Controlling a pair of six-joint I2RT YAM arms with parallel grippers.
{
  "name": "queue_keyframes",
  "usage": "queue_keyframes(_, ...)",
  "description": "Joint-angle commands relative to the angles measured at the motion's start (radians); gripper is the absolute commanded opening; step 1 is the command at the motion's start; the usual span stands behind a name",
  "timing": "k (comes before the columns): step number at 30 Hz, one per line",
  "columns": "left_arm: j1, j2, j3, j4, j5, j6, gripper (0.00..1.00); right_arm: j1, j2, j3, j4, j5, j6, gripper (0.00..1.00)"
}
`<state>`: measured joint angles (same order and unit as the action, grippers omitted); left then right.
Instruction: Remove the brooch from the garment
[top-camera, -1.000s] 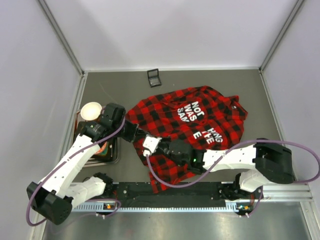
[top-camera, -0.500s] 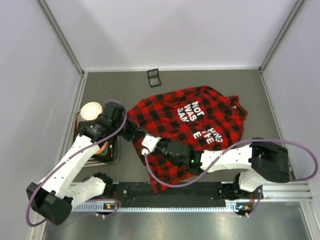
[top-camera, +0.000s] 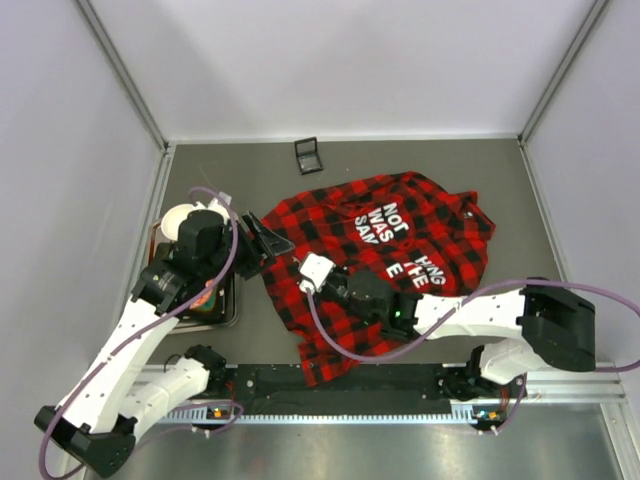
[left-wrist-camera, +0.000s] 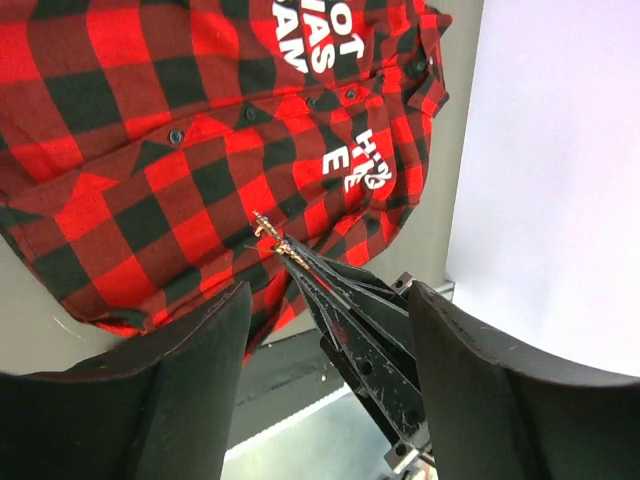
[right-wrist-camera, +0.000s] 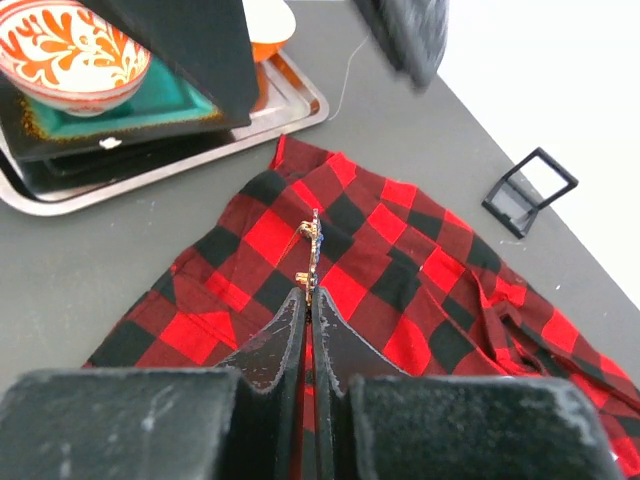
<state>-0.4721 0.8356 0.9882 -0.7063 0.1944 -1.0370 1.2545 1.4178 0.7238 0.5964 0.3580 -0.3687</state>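
The garment (top-camera: 400, 215), a red-and-black plaid shirt with white lettering, lies spread on the table. My right gripper (right-wrist-camera: 310, 292) is shut on the brooch (right-wrist-camera: 314, 245), a tiny sparkly pin held edge-on high over the plaid cloth (right-wrist-camera: 400, 260). Whether the pin still sits in the cloth I cannot tell. In the left wrist view the same brooch (left-wrist-camera: 268, 230) shows at the tip of the right gripper's dark fingers (left-wrist-camera: 350, 320), above the garment (left-wrist-camera: 150, 150). My left gripper (top-camera: 262, 238) stands open at the shirt's left edge, holding nothing, a short way from the right gripper (top-camera: 300, 272).
A dark tray (top-camera: 222, 310) with bowls sits at the left edge, also in the right wrist view as the tray (right-wrist-camera: 290, 100) with an orange-patterned bowl (right-wrist-camera: 70, 55). A small black open frame (top-camera: 309, 155) stands at the back. White walls close in three sides.
My left gripper has opened and drawn back up and left from the shirt. The right gripper stays shut and has shifted slightly right with the brooch.
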Motion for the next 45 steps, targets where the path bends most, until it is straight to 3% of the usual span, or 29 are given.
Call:
queue_keyframes(1, 0.0, -0.026, 0.064, 0.053, -0.072, 0.167, 0.7, -0.049, -0.065, -0.009, -0.056, -0.133, 0.137, 0.0)
queue_keyframes(6, 0.0, -0.059, 0.041, 0.077, -0.133, 0.319, 0.73, -0.127, -0.089, 0.026, -0.164, -0.324, 0.361, 0.0)
queue_keyframes(9, 0.001, -0.052, 0.055, 0.084, -0.118, 0.374, 0.74, -0.196, -0.111, 0.025, -0.187, -0.486, 0.516, 0.0)
queue_keyframes(10, 0.001, -0.043, 0.062, 0.071, -0.118, 0.382, 0.74, -0.248, -0.112, 0.028, -0.184, -0.613, 0.546, 0.0)
queue_keyframes(11, 0.003, -0.038, 0.069, 0.062, -0.133, 0.394, 0.84, -0.271, -0.115, 0.034, -0.202, -0.681, 0.609, 0.0)
queue_keyframes(13, 0.006, -0.02, 0.082, 0.038, -0.147, 0.408, 0.88, -0.331, -0.125, 0.043, -0.217, -0.864, 0.657, 0.0)
queue_keyframes(18, 0.018, 0.016, 0.063, 0.099, 0.145, 0.456, 0.92, -0.437, -0.16, 0.046, -0.27, -1.158, 0.774, 0.0)
queue_keyframes(22, 0.02, 0.022, 0.012, 0.189, 0.27, 0.433, 0.97, -0.504, -0.181, 0.014, -0.19, -1.269, 0.855, 0.0)
queue_keyframes(23, 0.021, 0.025, -0.009, 0.209, 0.302, 0.424, 0.96, -0.517, -0.183, 0.003, -0.16, -1.28, 0.913, 0.0)
queue_keyframes(28, 0.02, 0.036, -0.089, 0.373, 0.47, 0.356, 0.61, -0.573, -0.157, -0.049, 0.105, -1.308, 1.097, 0.0)
queue_keyframes(31, 0.021, 0.031, -0.106, 0.396, 0.476, 0.341, 0.49, -0.586, -0.138, -0.055, 0.199, -1.311, 1.191, 0.0)
queue_keyframes(38, 0.023, 0.043, -0.175, 0.516, 0.548, 0.269, 0.43, -0.596, -0.105, -0.028, 0.177, -1.283, 1.223, 0.0)
queue_keyframes(42, 0.023, 0.05, -0.152, 0.487, 0.53, 0.287, 0.33, -0.595, -0.099, -0.006, 0.184, -1.262, 1.226, 0.0)
queue_keyframes(45, 0.024, 0.054, -0.146, 0.493, 0.542, 0.281, 0.32, -0.595, -0.095, 0.002, 0.186, -1.262, 1.232, 0.0)
